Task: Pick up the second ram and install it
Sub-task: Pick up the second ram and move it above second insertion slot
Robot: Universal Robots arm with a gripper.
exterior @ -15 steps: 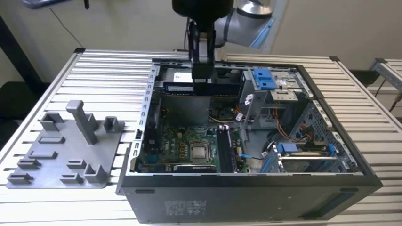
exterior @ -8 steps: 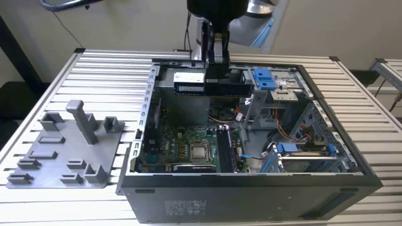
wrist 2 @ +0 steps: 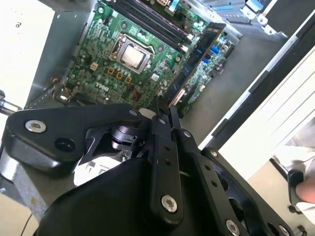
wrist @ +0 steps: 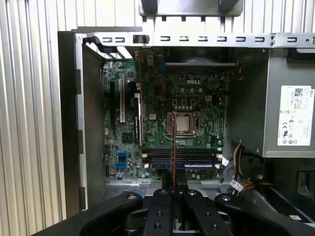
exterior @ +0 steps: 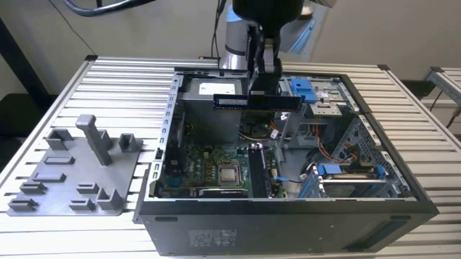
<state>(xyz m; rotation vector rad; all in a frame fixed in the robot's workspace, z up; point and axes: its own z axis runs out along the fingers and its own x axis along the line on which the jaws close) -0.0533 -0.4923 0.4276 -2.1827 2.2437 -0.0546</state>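
Exterior view, upper middle of the frame: the gripper [exterior: 264, 96] hangs down from the arm over the open computer case [exterior: 403, 183], which lies on its side on the slatted metal counter [exterior: 122, 81]. The jaws are closed narrowly on the second ram [exterior: 257, 101], pinching it near the middle of its length. The stick lies level, long edge down, its white sticker toward the exterior view's left. It is in the air above the case opening, clear of the green motherboard [exterior: 209, 162] on the case floor and near the grey power supply [exterior: 212, 89]. The processor [exterior: 229, 174] sits in the middle of the board, and the black memory slots [exterior: 259, 175] run just beside it on the exterior view's right. On the exterior view's left a grey plastic holder [exterior: 72, 172] with upright posts lies on the counter, apart from the case.

In the first wrist view the gripper [wrist: 174, 189] looks straight down, and the second ram [wrist: 173, 147] shows edge-on as a thin line over the motherboard [wrist: 157, 98], crossing the memory slots [wrist: 182, 157] beside the processor [wrist: 183, 123].

In the second wrist view the second ram [wrist 2: 194, 61] sticks out from the closed gripper [wrist 2: 165, 112], held above the motherboard [wrist 2: 93, 64] and not seated in any slot.
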